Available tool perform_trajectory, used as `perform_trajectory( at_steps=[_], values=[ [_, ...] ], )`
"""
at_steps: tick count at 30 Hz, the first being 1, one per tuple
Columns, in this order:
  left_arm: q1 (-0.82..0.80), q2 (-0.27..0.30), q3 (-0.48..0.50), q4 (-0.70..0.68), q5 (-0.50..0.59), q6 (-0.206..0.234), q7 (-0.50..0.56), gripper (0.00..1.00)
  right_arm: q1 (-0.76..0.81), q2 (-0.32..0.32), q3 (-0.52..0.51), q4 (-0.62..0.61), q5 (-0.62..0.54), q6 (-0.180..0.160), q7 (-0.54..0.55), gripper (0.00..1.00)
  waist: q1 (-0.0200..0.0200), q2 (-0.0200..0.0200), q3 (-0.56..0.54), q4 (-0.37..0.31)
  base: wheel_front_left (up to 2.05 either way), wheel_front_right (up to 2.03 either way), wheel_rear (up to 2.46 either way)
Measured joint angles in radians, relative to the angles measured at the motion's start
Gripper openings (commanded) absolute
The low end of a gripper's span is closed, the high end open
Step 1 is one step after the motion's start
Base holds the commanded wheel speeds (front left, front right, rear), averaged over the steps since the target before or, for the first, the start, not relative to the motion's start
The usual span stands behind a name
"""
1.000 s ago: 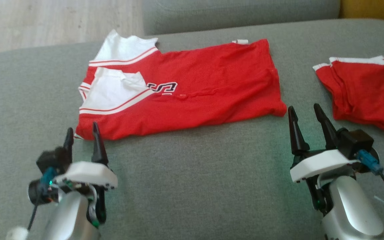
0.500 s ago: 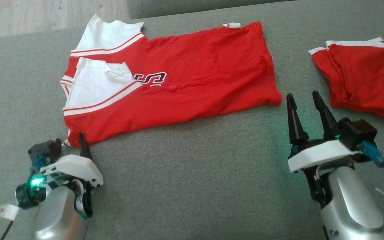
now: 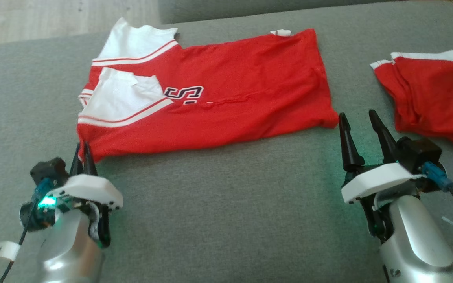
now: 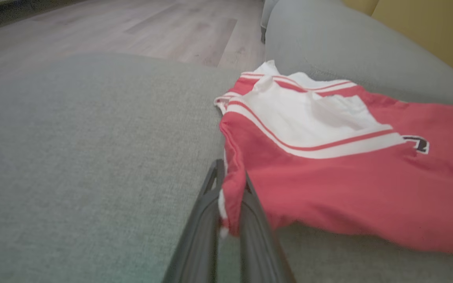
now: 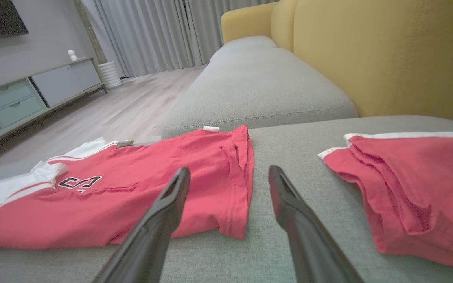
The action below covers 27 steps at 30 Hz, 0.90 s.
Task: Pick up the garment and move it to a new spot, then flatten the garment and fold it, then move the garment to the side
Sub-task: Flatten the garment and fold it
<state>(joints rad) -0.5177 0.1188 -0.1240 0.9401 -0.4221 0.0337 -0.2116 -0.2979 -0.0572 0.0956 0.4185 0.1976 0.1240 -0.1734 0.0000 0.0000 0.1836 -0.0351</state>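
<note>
The shirt (image 3: 226,98) is spread on the grey woven sofa cushion (image 3: 226,204), its long axis running left to right with the white shoulders to the left. Its near left corner is clamped between the left fingers (image 3: 89,165), which are pressed together on the cloth. The near right corner lies just ahead and left of the right fingers (image 3: 348,143), which are held apart and empty. The cloth is judged to be a thin, limp red knit. A second red garment (image 3: 431,98) is folded further right.
</note>
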Motion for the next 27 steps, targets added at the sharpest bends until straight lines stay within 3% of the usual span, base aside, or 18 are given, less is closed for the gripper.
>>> perform_trajectory(
  at_steps=[6, 12, 20, 27],
  values=[
    [0.012, -0.022, 0.001, -0.134, 0.006, -0.017, -0.037, 0.0, -0.007, 0.0, -0.056, 0.072, -0.021, 0.0, 0.074, 1.0, 0.0, 0.0, -0.018, 0.039, 0.0, 0.0, 0.0],
    [0.09, -0.048, -0.002, -0.274, 0.038, -0.017, -0.038, 0.0, -0.081, 0.001, -0.087, 0.208, 0.052, 0.0, 0.149, 1.0, 0.0, 0.0, -0.032, 0.085, 0.0, 0.0, 0.0],
    [0.133, -0.059, -0.043, -0.298, 0.065, -0.025, -0.038, 0.0, -0.196, 0.0, -0.157, 0.438, 0.06, 0.0, 0.193, 1.0, 0.0, 0.0, -0.031, 0.116, 0.0, 0.0, 0.0],
    [0.128, -0.063, -0.055, -0.301, 0.069, -0.025, -0.038, 0.0, -0.309, 0.0, -0.118, 0.608, 0.13, 0.0, 0.191, 1.0, 0.0, 0.0, -0.016, 0.121, 0.0, 0.0, 0.0]
  ],
)
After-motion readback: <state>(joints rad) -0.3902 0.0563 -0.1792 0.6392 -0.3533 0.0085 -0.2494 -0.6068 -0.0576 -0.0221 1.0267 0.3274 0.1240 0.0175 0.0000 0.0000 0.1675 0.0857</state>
